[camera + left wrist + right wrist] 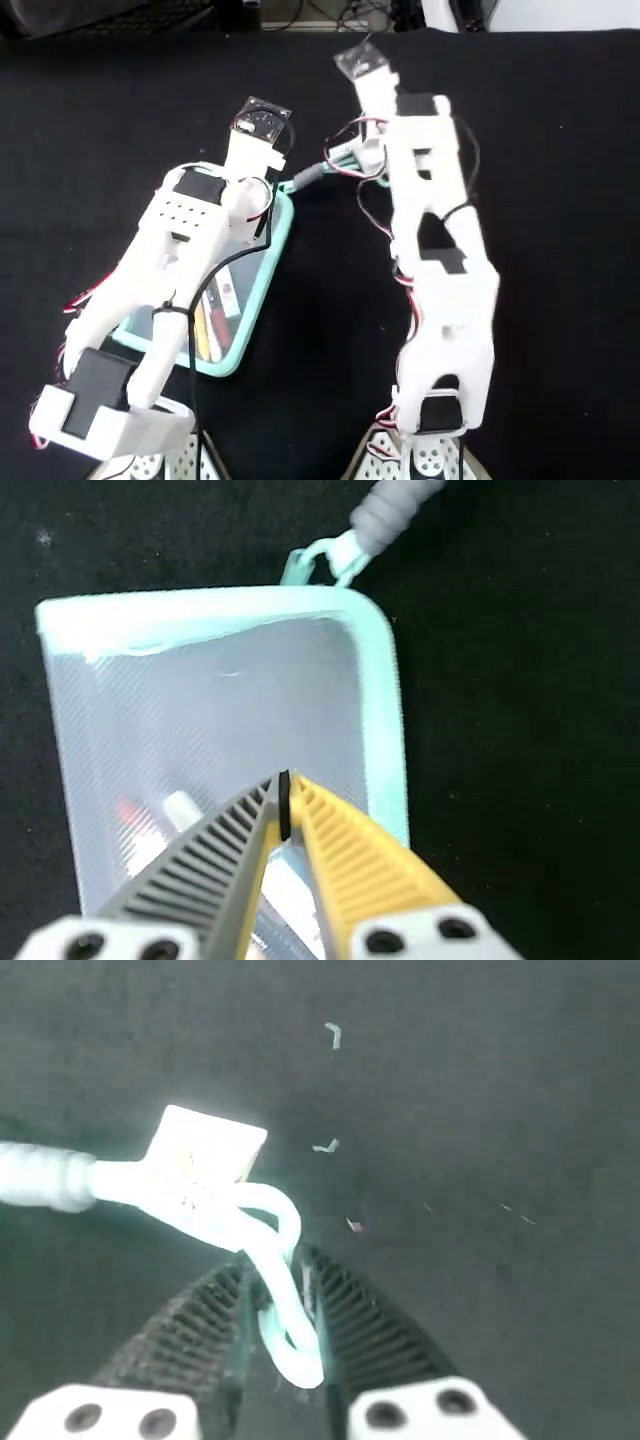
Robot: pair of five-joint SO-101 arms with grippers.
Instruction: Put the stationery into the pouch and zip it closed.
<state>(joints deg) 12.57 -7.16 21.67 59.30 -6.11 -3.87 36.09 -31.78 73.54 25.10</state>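
The pouch [263,288] lies flat on the table [560,200], on my left side and partly under my left arm. The stationery [212,330] lies inside it, at the end nearer to my bases. My left claw [283,798] stands over the pouch's face, tips together. From the pouch's far corner the zipper pull [283,1310] goes out to the right, between the fingers of my right claw [282,1262].

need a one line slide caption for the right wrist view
Right gripper shut on the pale green zipper pull loop over the black table.
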